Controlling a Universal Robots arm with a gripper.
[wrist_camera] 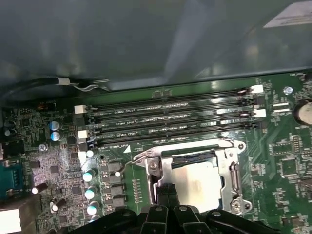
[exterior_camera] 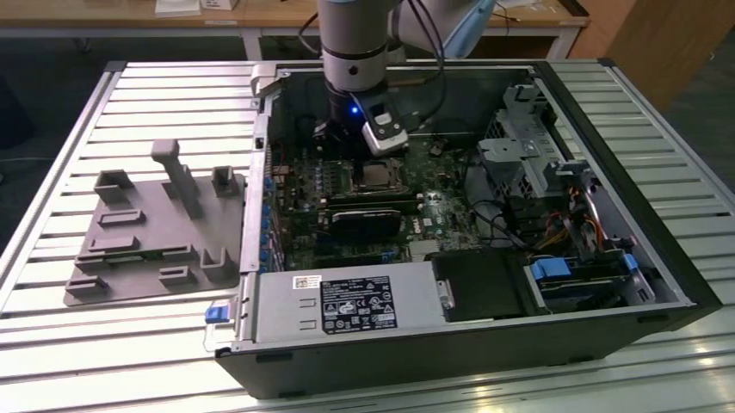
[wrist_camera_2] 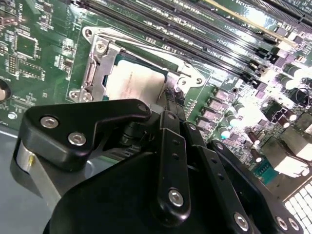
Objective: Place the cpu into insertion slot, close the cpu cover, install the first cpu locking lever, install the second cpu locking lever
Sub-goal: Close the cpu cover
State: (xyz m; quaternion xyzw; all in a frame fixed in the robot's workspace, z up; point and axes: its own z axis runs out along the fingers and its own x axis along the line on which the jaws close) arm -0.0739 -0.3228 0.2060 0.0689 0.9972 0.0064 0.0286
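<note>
In the open computer case, the insertion slot [exterior_camera: 377, 176] sits on the green motherboard just below my gripper [exterior_camera: 373, 153]. The cpu [wrist_camera: 202, 183] lies flat in the slot, its pale silvery face showing through the square window of the cpu cover [wrist_camera: 230, 168]. The cover lies down over the chip in both wrist views. My gripper [wrist_camera: 166, 194] is shut, its two dark fingertips pressed together at one edge of the cover, beside the cpu [wrist_camera_2: 131, 80]. A thin wire lever [wrist_camera: 139, 156] runs along the socket side nearest the memory slots.
Empty memory slots [wrist_camera: 170, 117] run beside the socket, with the case wall [wrist_camera: 146, 39] beyond them. A black block [exterior_camera: 367, 219] sits just in front of the socket, the power supply [exterior_camera: 344, 305] nearer still. A grey fixture [exterior_camera: 150, 232] lies on the slatted table at the exterior view's left.
</note>
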